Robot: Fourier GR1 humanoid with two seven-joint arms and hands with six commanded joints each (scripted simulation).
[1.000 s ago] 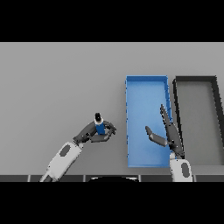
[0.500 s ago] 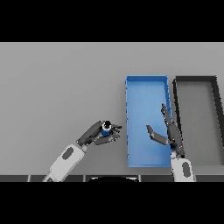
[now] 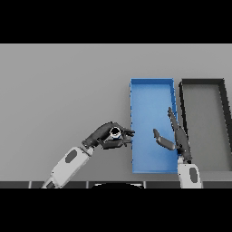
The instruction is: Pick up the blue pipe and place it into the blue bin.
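My left hand [image 3: 105, 135] hovers just left of the blue bin [image 3: 152, 90], its fingers and thumb curled round the blue pipe [image 3: 115, 132]. Only the pipe's pale round end shows between the fingers; the rest is hidden by the hand. The fingertips reach close to the bin's left wall. My right hand [image 3: 176, 133] hangs open over the bin's right side, fingers straight and thumb out to the left, holding nothing.
A black bin [image 3: 220, 86] stands right beside the blue bin, on its right. The grey table [image 3: 59, 90] stretches out to the left and far side.
My left hand has carried the blue pipe rightward, toward the blue bin, and the pipe has tipped so its end faces up at the camera. The right hand has barely shifted.
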